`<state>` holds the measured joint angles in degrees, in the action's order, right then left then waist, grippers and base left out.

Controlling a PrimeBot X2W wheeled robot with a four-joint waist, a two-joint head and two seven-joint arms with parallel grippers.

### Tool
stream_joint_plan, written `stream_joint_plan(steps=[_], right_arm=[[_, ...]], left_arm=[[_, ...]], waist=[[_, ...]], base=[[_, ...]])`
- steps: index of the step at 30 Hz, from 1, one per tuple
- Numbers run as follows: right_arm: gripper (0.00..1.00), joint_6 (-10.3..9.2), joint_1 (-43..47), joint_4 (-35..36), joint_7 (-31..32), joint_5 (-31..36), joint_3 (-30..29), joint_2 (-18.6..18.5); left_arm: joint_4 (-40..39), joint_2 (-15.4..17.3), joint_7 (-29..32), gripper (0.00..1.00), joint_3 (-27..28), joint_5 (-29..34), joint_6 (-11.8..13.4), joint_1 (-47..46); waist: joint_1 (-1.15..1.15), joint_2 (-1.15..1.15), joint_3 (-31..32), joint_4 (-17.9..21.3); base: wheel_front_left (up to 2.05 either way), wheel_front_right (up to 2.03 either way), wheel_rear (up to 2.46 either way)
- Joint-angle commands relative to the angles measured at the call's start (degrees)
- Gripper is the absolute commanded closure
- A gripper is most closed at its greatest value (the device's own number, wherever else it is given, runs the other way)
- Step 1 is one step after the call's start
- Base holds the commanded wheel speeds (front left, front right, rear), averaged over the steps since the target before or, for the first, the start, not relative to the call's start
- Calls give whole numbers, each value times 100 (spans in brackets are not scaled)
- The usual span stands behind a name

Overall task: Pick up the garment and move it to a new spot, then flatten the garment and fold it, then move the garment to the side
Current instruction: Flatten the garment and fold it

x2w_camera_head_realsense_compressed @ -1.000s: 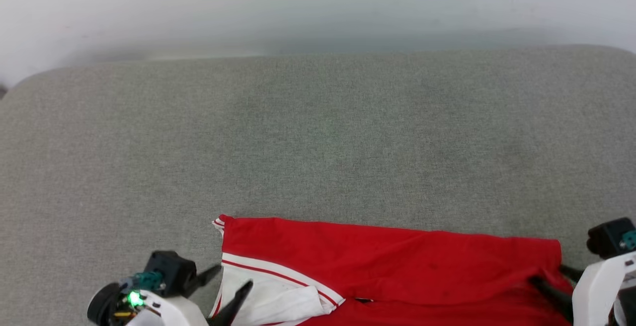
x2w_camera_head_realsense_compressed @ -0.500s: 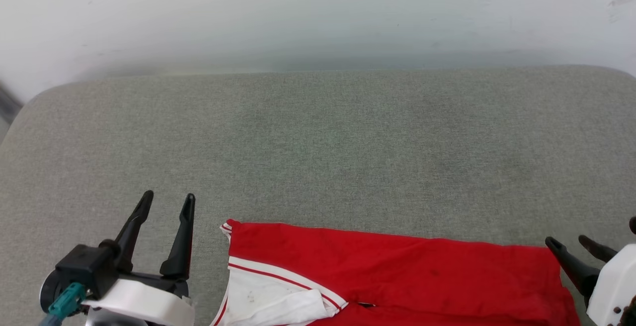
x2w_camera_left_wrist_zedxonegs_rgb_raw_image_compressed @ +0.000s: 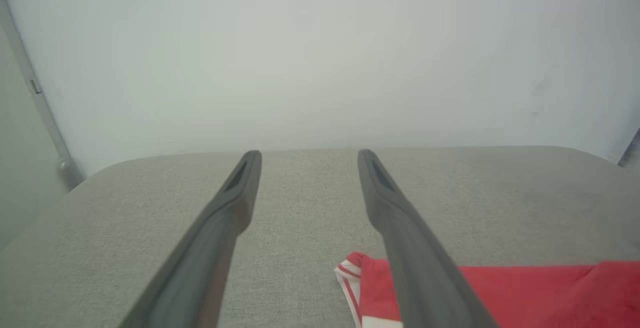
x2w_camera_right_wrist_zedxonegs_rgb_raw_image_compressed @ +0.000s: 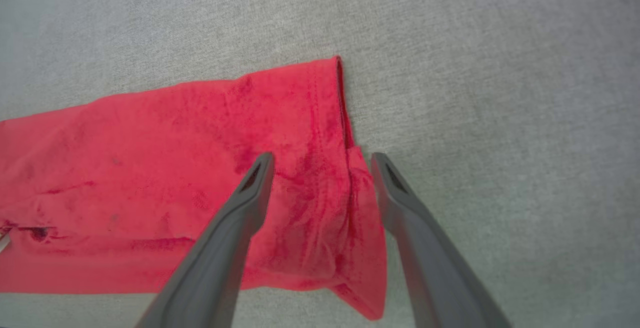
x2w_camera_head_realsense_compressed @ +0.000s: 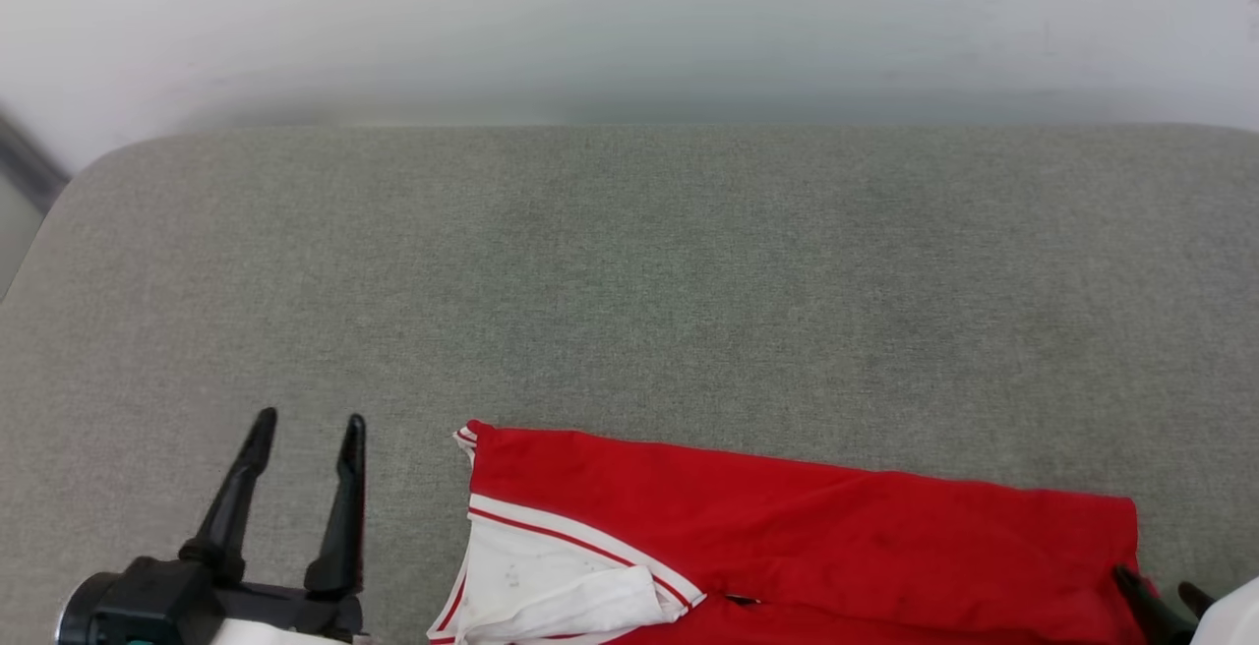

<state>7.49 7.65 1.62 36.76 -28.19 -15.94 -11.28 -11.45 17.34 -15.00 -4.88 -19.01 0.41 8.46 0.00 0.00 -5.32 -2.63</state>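
Now, operator, your garment [x2w_camera_head_realsense_compressed: 787,537] lies folded into a long red band along the near edge of the grey fabric surface [x2w_camera_head_realsense_compressed: 629,281], running from left of centre out to the right in the head view. At its left end you see a white sleeve [x2w_camera_head_realsense_compressed: 551,586] with red-and-white stripe trim, lying over the red cloth. Your left gripper [x2w_camera_head_realsense_compressed: 310,419] sits just beside that end, off the cloth, fingers spread apart with nothing between them; in its wrist view the striped corner peeks out beside the right-hand finger. Your right gripper [x2w_camera_head_realsense_compressed: 1153,578] is at the garment's right end, fingers likewise parted and gripping nothing. In the right wrist view they straddle the hemmed edge [x2w_camera_right_wrist_zedxonegs_rgb_raw_image_compressed: 341,98], one finger over red cloth, the other over bare grey fabric; whether the tips touch the cloth you cannot tell. A pale wall [x2w_camera_head_realsense_compressed: 629,16] rises behind the surface
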Motion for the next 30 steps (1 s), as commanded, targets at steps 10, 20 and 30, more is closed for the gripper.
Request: stream_joint_plan(steps=[10,20,30], right_arm=[[0,-1,-120,-764,-39,-16,-300,123],[0,36,-243,-1567,-212,-389,563,247],[100,32,-360,-1834,-632,-508,1115,-7]], left_arm=[[194,-496,-18,0,286,433,-570,-218],[268,-638,-18,0,345,608,-745,-366],[325,-636,-18,0,403,739,-777,-254]], waist=[[0,0,-328,-215],[0,0,-505,-351],[0,0,-369,-321]], base=[[0,0,0],[0,0,0],[0,0,0]])
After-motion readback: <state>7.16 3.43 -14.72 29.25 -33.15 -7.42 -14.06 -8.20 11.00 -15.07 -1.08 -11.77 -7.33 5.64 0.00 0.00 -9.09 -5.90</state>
